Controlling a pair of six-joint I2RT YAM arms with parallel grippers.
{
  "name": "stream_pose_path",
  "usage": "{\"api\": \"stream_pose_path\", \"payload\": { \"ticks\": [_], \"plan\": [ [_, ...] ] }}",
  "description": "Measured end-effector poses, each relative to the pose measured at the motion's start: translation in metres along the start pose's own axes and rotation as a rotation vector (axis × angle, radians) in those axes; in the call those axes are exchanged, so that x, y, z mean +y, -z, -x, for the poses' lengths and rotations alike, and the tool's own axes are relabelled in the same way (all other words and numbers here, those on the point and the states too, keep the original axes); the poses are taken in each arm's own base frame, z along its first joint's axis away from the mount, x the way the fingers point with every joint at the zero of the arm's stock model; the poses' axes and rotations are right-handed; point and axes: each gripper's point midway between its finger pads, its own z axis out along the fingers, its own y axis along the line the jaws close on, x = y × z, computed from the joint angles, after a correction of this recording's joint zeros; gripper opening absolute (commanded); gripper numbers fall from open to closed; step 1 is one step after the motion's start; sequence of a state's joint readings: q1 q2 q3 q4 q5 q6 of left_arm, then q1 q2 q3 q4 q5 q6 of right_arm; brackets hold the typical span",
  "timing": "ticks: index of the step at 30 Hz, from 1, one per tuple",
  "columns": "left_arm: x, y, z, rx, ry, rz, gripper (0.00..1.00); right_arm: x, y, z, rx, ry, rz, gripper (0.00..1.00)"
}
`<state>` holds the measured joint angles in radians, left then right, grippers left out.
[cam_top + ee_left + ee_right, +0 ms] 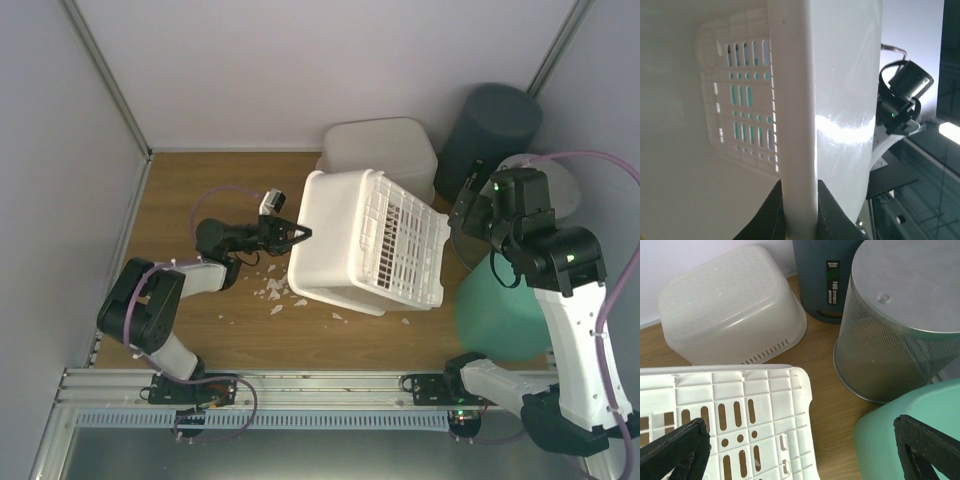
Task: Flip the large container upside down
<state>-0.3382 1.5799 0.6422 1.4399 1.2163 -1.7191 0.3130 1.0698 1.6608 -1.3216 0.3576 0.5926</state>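
My left end effector (799, 212) pinches the thick rim of the large white slotted plastic basket (350, 240), likely light, stiff, slick; my right end effector (800, 450) gapes wide, empty.

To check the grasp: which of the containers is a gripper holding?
The white slotted plastic basket: the left gripper pinches its rim. The open right gripper holds none.

The white basket (340, 240) is slotted; behind it sits a frosted tub (385, 150), to its right a mint-green tub (500, 310).
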Motion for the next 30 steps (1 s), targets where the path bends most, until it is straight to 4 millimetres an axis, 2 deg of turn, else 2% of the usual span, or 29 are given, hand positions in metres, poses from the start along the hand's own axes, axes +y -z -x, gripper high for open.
{"api": "stream_pose_path", "payload": {
  "ticks": [4, 8, 14, 18, 20, 22, 24, 30],
  "plan": [
    [0.021, 0.001, 0.003, -0.018, 0.071, 0.022, 0.00, 0.000, -0.007, -0.005, 0.021, 0.004, -0.012, 1.00],
    [0.050, 0.003, 0.002, -0.007, 0.151, 0.066, 0.00, 0.001, -0.017, -0.015, 0.062, 0.017, -0.026, 1.00],
    [0.115, 0.007, -0.022, 0.146, 0.248, 0.128, 0.05, 0.007, -0.026, -0.020, 0.094, 0.023, -0.014, 1.00],
    [0.175, 0.017, -0.043, 0.178, 0.426, 0.169, 0.23, 0.014, -0.027, -0.020, 0.099, 0.022, 0.025, 1.00],
    [0.196, 0.021, -0.053, 0.186, 0.525, 0.184, 0.32, 0.020, -0.028, -0.023, 0.113, 0.027, 0.056, 1.00],
    [0.208, 0.022, -0.058, 0.200, 0.578, 0.188, 0.36, 0.028, -0.031, -0.030, 0.142, 0.038, 0.100, 1.00],
    [0.209, 0.020, -0.056, 0.221, 0.571, 0.176, 0.40, 0.038, -0.035, -0.042, 0.190, 0.053, 0.157, 1.00],
    [0.219, 0.007, -0.031, 0.262, 0.562, 0.150, 0.53, 0.077, -0.039, -0.086, 0.351, 0.095, 0.384, 0.98]
  ]
}}
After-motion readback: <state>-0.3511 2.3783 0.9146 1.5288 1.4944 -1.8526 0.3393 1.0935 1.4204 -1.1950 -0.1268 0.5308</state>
